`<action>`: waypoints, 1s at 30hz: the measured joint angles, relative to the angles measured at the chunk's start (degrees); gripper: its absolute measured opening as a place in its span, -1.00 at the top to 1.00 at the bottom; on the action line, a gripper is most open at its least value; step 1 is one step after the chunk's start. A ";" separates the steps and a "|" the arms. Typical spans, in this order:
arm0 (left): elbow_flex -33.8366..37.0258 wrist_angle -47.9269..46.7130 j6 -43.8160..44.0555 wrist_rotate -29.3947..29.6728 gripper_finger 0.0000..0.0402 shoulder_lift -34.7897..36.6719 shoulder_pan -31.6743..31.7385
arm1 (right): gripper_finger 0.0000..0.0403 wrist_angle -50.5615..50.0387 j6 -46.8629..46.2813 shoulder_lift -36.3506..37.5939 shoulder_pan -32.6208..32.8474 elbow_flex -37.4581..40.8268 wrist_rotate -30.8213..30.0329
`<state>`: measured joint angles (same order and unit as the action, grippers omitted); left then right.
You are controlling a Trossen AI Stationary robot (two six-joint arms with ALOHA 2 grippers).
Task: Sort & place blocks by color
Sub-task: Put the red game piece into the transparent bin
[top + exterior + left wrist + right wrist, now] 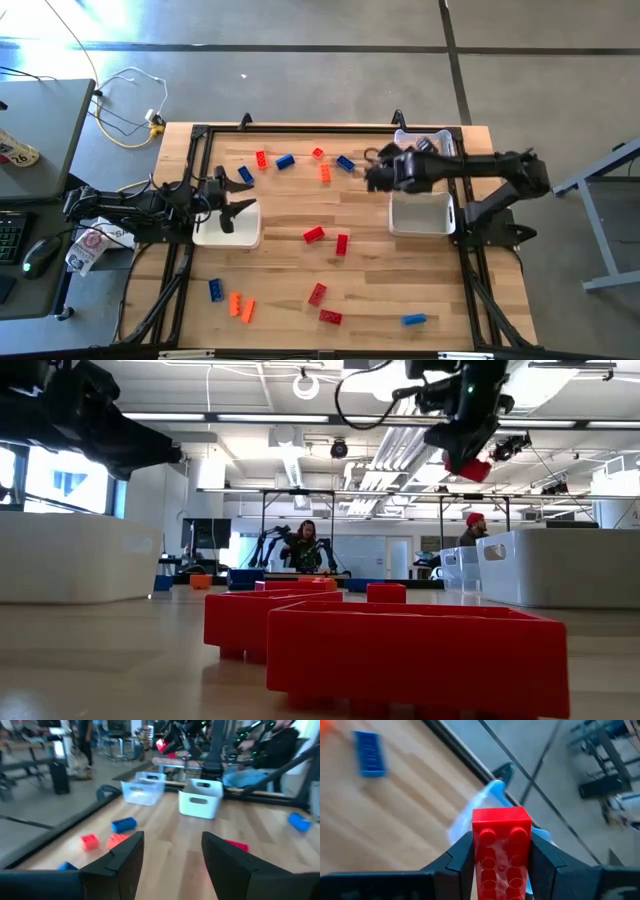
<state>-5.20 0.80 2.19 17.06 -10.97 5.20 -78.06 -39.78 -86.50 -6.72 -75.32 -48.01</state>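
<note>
A wooden table with a black frame stands on a grey floor. Two white bins and a clear bin sit on it. A desk with a computer mouse stands alongside. Yellow cable lies on the floor.

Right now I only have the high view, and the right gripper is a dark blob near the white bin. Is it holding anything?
Observer: Yes. The right gripper is shut on a red block, studs facing the wrist camera.
Operator: Is it lifted or down on the wood?
Observer: Lifted. In the low view the red block hangs high above the table.
Operator: And the left gripper?
Observer: The left gripper is open with nothing between its fingers, looking across the table toward the white bin.
</note>
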 joint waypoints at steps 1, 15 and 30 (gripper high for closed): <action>-0.01 0.35 -0.97 0.73 0.06 -0.01 -0.01 | 0.42 0.16 1.56 0.00 -1.92 -0.03 0.02; -1.05 6.36 -4.38 3.30 0.06 -0.03 0.01 | 0.42 9.74 19.80 -0.02 -25.86 1.28 9.32; -7.34 -6.51 -7.02 10.98 0.06 -1.74 0.02 | 0.41 30.78 31.28 -0.04 -43.54 9.02 29.00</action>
<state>-12.54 -5.71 -4.83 28.04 -12.71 5.23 -47.27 -8.51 -86.54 -50.26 -66.30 -19.00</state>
